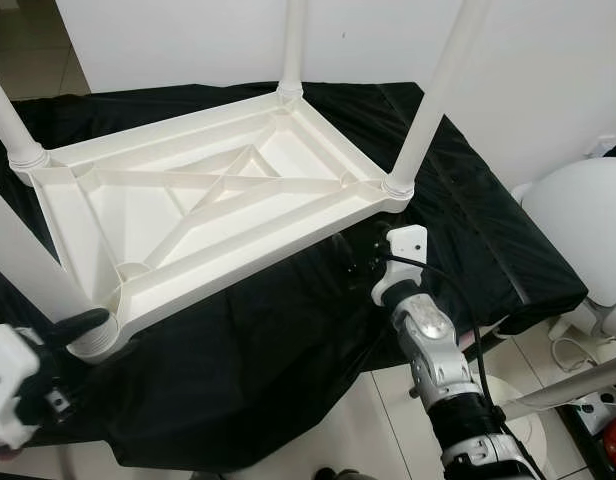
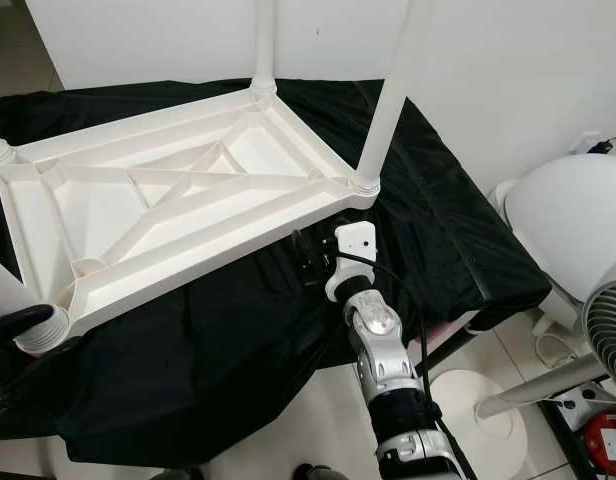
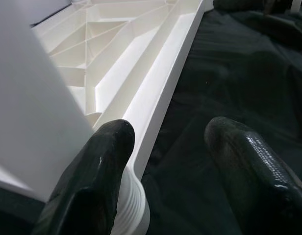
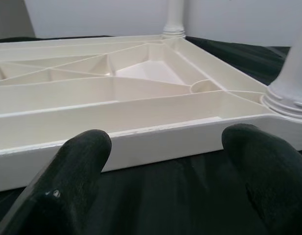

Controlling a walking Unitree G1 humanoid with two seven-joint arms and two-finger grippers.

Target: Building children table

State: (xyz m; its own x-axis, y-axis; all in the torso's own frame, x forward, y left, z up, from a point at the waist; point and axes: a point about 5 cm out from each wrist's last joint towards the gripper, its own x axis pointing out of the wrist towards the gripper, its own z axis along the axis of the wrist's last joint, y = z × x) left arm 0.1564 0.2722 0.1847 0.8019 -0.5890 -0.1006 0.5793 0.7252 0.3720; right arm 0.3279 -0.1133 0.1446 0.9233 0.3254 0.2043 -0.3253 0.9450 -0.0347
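Tabletop [image 1: 203,215] of white plastic lies upside down on the black-draped bench [image 1: 468,200], legs [image 1: 436,95] pointing up, the right end effector [image 4: 165,161] spread open just short of its long edge and the left end effector [image 3: 161,161] open, one finger [image 3: 99,166] seemingly touching the near corner leg [image 3: 31,107].

Left end effector [image 3: 161,161] low, fingers spread; right end effector [image 4: 165,161] reaching forward, fingers apart

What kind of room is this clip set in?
Probably a room in a home used as an assembly spot: an upturned white children's table lies on a black cloth, a white fan stands on a tiled floor, and plain white walls stand behind.
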